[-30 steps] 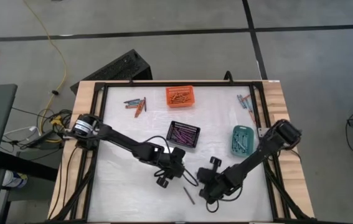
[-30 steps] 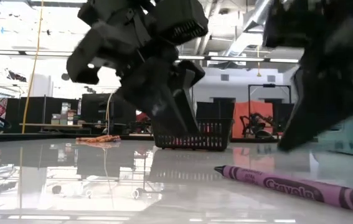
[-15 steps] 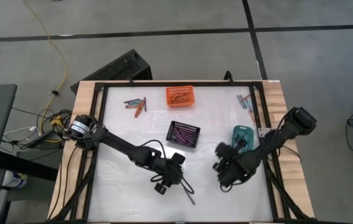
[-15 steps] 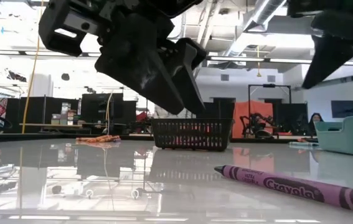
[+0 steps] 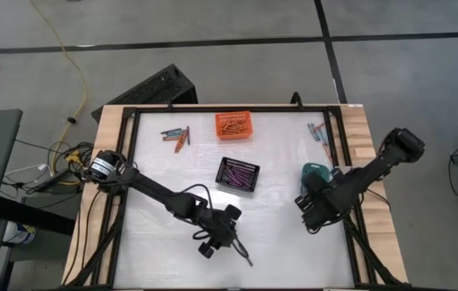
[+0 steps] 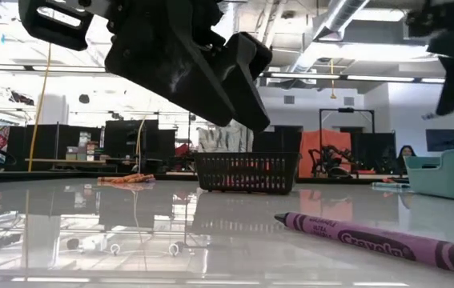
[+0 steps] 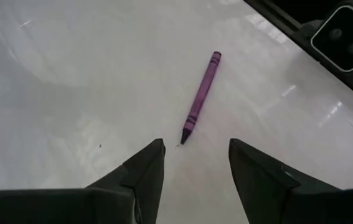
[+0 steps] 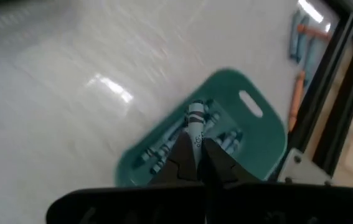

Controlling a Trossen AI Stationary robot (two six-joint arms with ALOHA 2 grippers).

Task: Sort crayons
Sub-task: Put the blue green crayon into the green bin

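Observation:
A purple crayon (image 7: 201,96) lies flat on the white table near the front edge; it also shows in the high view (image 5: 245,255) and the low view (image 6: 379,244). My left gripper (image 7: 195,163) is open just above the table, with the crayon's tip a little beyond its fingertips. My right gripper (image 8: 195,154) is shut on a pale teal-blue crayon (image 8: 195,121), above the teal basket (image 8: 254,134), which holds several like crayons. In the high view the right gripper (image 5: 308,204) is at the basket's (image 5: 313,170) near side. My right gripper pinches the teal-blue crayon's rear part (image 8: 195,142) between its two fingers. The crayon lies along the fingers and its free end sticks out past the fingertips. It is lifted clear, over the teal basket.
A black basket (image 5: 237,174) with purple crayons stands mid-table and an orange basket (image 5: 234,125) with orange crayons at the far edge. Loose crayons lie at the far left (image 5: 177,136) and the far right (image 5: 320,136). A black frame rims the table.
My right gripper has moved from the table's near middle toward the right and far side, to the teal basket. My left gripper has moved toward the near edge, to the purple crayon, which has stayed in place.

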